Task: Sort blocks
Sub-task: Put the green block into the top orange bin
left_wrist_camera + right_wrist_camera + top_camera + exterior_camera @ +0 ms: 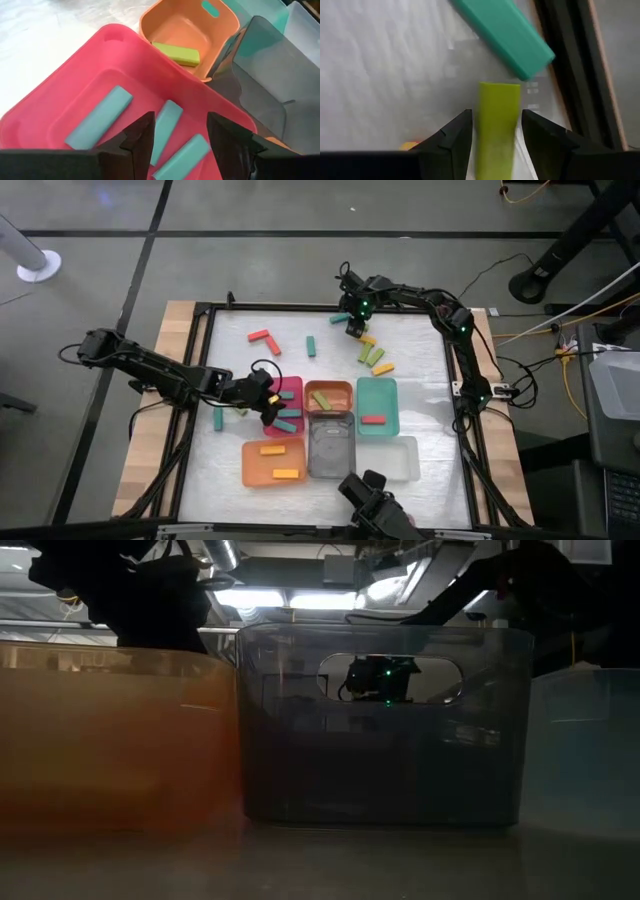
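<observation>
We see the right claw [495, 137] straddling a lime green block [497, 125], jaws spread, long axis running straight between the fingers. A teal block [502, 35] lies just beyond. The left claw [177, 145] hovers released over the pink tray [60, 95].

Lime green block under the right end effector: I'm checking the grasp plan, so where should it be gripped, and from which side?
Grip the lime green block across its narrow width, on its two long sides, coming straight down. It lies flat, lengthwise between the right end effector's open fingers. The teal block lies just beyond its far end.
</observation>
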